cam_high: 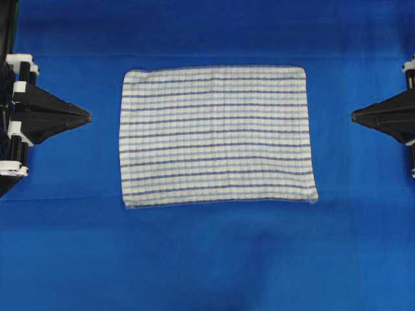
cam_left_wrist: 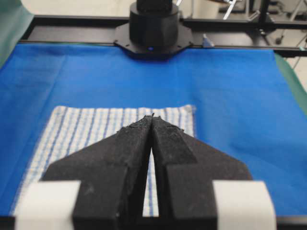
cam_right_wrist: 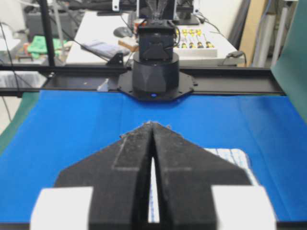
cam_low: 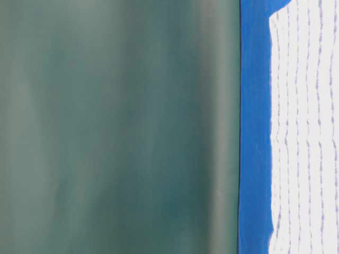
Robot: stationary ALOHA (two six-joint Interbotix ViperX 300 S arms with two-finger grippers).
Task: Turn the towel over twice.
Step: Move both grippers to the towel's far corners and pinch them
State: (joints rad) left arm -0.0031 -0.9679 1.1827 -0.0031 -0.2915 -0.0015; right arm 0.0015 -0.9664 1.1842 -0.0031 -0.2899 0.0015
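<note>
Overhead exterior view gives us the towel [cam_high: 217, 136] spread flat in the middle of the blue worktop [cam_high: 207, 259], its stripes running left to right and its edges mostly square, with the near right corner splayed out a little. Our left tool [cam_high: 87, 117] sits at the left side, pointing toward the towel's left edge, and our right tool [cam_high: 353, 116] mirrors it at the right side; both are apart from the cloth, with bare worktop between tip and hem.

From the left wrist view, the left tool [cam_left_wrist: 152, 116] has its jaws pressed together to a point and holds nothing. The right wrist view shows the right tool [cam_right_wrist: 151, 123] closed the same way, also empty.

We judge that neither flip has begun. The first move calls for us to open at least one tool, lower it to a hem or corner, and pinch a single layer. The cloth lies flush on the worktop, so getting a jaw under the edge looks like the hard part.
</note>
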